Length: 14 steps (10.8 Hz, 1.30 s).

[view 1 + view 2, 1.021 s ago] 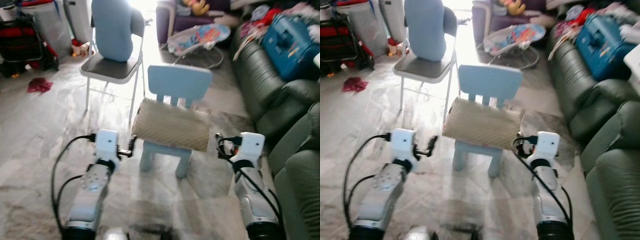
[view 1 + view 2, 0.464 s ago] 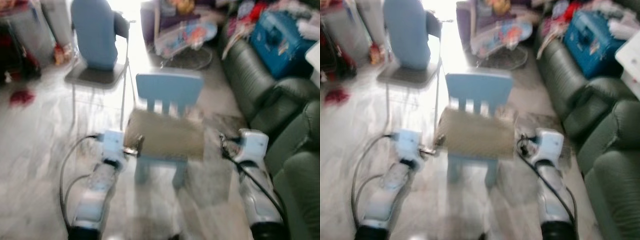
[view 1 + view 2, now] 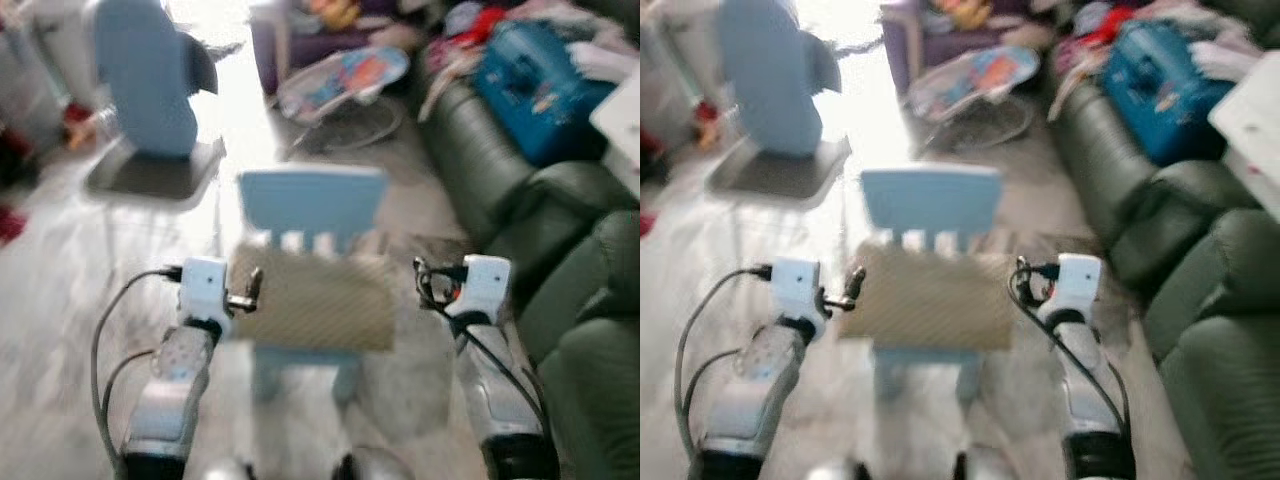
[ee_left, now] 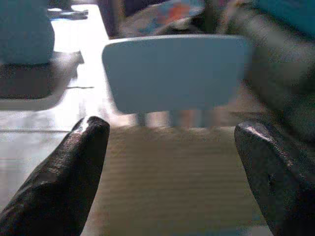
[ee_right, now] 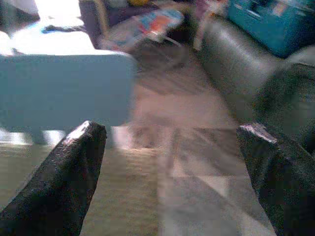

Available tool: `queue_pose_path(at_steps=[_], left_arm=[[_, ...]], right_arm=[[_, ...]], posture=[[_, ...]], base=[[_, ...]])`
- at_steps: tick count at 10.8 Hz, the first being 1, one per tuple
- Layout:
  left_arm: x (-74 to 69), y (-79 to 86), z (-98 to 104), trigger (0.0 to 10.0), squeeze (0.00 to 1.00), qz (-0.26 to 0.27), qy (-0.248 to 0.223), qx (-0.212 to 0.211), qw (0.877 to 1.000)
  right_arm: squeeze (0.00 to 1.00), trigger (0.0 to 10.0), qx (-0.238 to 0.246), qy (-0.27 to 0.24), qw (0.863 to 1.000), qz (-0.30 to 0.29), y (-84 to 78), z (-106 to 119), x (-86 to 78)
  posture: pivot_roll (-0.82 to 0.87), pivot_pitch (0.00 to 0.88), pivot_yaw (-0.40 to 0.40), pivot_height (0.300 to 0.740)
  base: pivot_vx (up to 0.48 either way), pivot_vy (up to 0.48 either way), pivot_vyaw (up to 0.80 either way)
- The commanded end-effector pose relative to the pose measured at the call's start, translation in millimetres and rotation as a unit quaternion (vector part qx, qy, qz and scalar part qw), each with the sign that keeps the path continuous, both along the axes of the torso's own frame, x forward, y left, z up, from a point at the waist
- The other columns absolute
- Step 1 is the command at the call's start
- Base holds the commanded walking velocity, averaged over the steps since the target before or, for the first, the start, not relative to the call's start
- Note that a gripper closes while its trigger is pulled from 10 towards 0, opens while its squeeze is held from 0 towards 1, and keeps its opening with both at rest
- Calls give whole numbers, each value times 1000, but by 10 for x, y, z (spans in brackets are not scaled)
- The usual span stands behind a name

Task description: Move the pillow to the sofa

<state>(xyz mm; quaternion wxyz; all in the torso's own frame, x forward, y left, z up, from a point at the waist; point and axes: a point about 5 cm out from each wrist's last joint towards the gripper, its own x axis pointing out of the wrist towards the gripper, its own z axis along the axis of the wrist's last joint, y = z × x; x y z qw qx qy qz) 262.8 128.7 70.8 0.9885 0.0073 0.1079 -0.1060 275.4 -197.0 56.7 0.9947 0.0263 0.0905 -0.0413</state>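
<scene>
A: What takes up the most room?

B: The dark green sofa (image 3: 520,190) along the right side, with a blue case (image 3: 535,85) and heaped clothes on its far end. Pale marble floor (image 3: 60,260) covers the rest. The whole scene is blurred.

A: And next?

B: A grey folding chair (image 3: 150,165) stands far left with a light blue cushion (image 3: 140,85) leaning upright on its back. Beyond it, near the sofa's far end, sits a baby bouncer (image 3: 345,80).

A: Where is the pillow?

B: The beige pillow (image 3: 312,300) lies flat on the seat of a small light blue chair (image 3: 312,200), straight ahead, overhanging the seat on both sides. It is well apart from the sofa.

A: The arms?

B: Both are raised, one on each side of the pillow. The left gripper (image 4: 170,167) is at the pillow's left edge; its wrist view shows the two black fingers (image 4: 69,172) spread wide with the pillow between them, not touching it. The right gripper (image 5: 170,167) is just off the pillow's right edge, fingers (image 5: 66,172) likewise spread wide, pillow corner and floor between them, holding nothing.
</scene>
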Motion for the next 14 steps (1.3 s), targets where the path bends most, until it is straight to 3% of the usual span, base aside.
queue_pose_path(at_steps=[1, 5, 9, 14], left_arm=[[6, 82, 19, 10000, 0, 8, -3, 11, 1000], [6, 139, 21, 10000, 0, 32, -12, 30, 999], [-138, 351, -103, 10000, 0, 86, -4, 76, 993], [-168, 408, -102, 10000, 0, 101, -22, 108, 989]], right_arm=[[0, 10000, 4, -13, 1000, 6, 59, 53, 42], [0, 10000, 6, -21, 999, 33, 131, 69, 68], [0, 10000, 15, -22, 998, 52, 182, 27, -33], [0, 10000, 20, -19, 998, 58, 189, 18, -69]], posture=[[12, 69, -56, 740], [19, 67, -62, 740], [22, 85, -61, 740], [14, 101, -63, 654]], base=[[431, 0, 0], [107, 0, 0], [0, 0, 0], [0, 0, 0]])
